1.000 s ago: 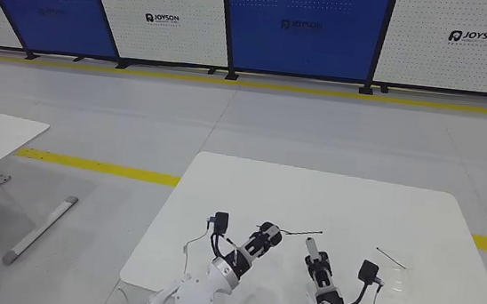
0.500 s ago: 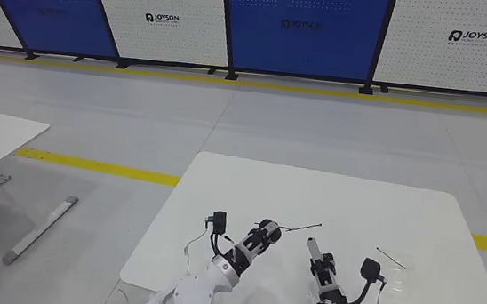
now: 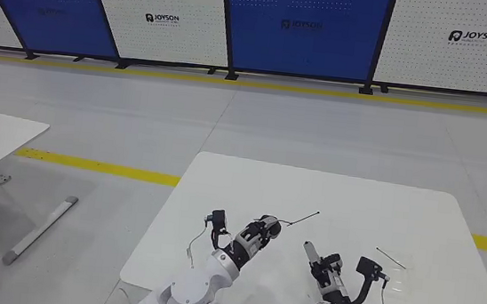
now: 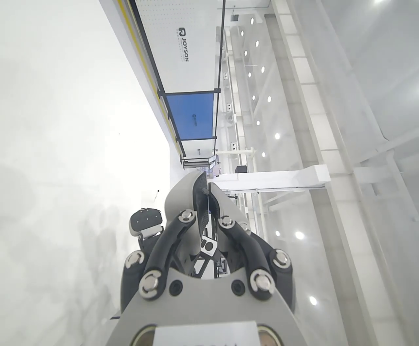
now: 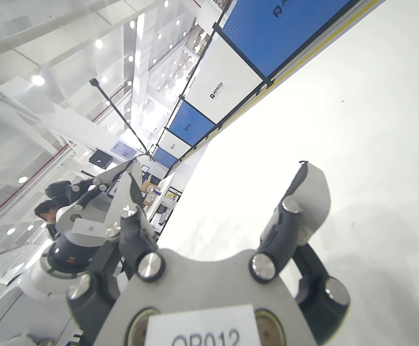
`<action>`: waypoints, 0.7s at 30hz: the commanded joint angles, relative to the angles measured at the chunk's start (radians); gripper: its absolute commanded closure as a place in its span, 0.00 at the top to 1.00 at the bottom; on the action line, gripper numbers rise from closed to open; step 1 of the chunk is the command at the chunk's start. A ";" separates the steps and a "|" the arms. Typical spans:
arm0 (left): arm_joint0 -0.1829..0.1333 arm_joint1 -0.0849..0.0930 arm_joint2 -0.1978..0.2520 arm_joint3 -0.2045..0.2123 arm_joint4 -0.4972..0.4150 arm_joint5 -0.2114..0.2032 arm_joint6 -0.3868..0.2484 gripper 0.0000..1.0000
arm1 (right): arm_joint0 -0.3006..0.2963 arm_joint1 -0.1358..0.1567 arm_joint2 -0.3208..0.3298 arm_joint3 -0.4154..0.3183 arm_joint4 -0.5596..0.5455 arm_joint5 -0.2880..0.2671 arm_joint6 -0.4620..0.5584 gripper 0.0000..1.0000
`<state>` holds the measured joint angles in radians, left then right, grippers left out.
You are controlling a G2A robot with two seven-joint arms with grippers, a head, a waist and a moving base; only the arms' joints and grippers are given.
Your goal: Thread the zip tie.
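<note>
A thin black zip tie (image 3: 299, 219) sticks out from my left gripper (image 3: 269, 225), which is shut on one end of it above the white table (image 3: 355, 195). The tie's free end points toward the far right. In the left wrist view the strap (image 4: 207, 200) is pinched between the two pads of that gripper (image 4: 207, 183). My right gripper (image 3: 308, 247) stands open just to the right, nothing between its fingers. From the right wrist view the tie (image 5: 121, 116) rises slanted, its head uppermost, beyond the open right gripper (image 5: 219, 177).
A second zip tie (image 3: 391, 257) lies on the table at the right, by a clear flat piece (image 3: 398, 283). The table's far half is bare white surface. Blue and white panels (image 3: 306, 24) stand far behind on the floor.
The left gripper has turned and lifted, swinging the tie's free end farther away and up. The right gripper drew back slightly toward the front edge.
</note>
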<state>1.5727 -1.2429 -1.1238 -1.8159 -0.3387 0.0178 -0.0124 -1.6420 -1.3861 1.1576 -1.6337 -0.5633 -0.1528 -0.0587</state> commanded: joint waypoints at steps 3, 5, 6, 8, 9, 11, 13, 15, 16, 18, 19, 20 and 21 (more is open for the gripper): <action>0.000 0.000 0.000 0.000 0.000 0.000 0.000 0.00 | 0.000 0.000 0.000 0.000 0.000 0.000 0.000 1.00; 0.000 0.000 0.000 0.000 0.000 0.000 0.000 0.00 | 0.000 0.000 0.000 0.000 0.000 0.000 0.000 1.00; 0.000 0.000 0.000 0.000 0.000 0.000 0.000 0.00 | 0.000 0.000 0.000 0.000 0.000 0.000 0.000 1.00; 0.000 0.000 0.000 0.000 0.000 0.000 0.000 0.00 | 0.001 0.000 0.001 -0.001 -0.003 0.000 0.000 1.00; -0.001 0.000 0.001 0.002 0.000 -0.001 0.000 0.00 | 0.005 0.002 0.002 0.000 -0.027 -0.001 0.004 1.00; -0.003 -0.001 0.000 0.004 -0.013 0.008 0.002 0.00 | 0.015 0.005 0.004 0.006 -0.061 -0.010 0.023 1.00; -0.006 -0.003 -0.002 -0.001 -0.035 0.026 0.003 0.00 | 0.032 0.010 0.007 0.018 -0.122 -0.024 0.044 1.00; -0.010 -0.004 -0.002 -0.006 -0.056 0.044 0.000 0.00 | 0.045 0.013 0.004 0.024 -0.183 -0.023 0.051 1.00; -0.014 -0.004 -0.001 -0.010 -0.070 0.056 -0.007 0.00 | 0.052 0.015 -0.001 0.027 -0.229 -0.020 0.051 1.00; -0.021 -0.006 0.000 -0.015 -0.098 0.071 -0.021 0.00 | 0.056 0.014 -0.010 0.030 -0.240 -0.014 0.049 1.00; -0.022 -0.006 0.000 -0.016 -0.103 0.073 -0.026 0.00 | 0.056 0.014 -0.010 0.030 -0.240 -0.014 0.049 1.00; -0.022 -0.006 0.000 -0.016 -0.103 0.073 -0.026 0.00 | 0.056 0.014 -0.010 0.030 -0.240 -0.014 0.049 1.00; -0.022 -0.006 0.000 -0.016 -0.103 0.073 -0.026 0.00 | 0.056 0.014 -0.010 0.030 -0.240 -0.014 0.049 1.00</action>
<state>1.5507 -1.2488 -1.1235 -1.8317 -0.4436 0.0919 -0.0390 -1.5854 -1.3722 1.1474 -1.6031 -0.8046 -0.1667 -0.0101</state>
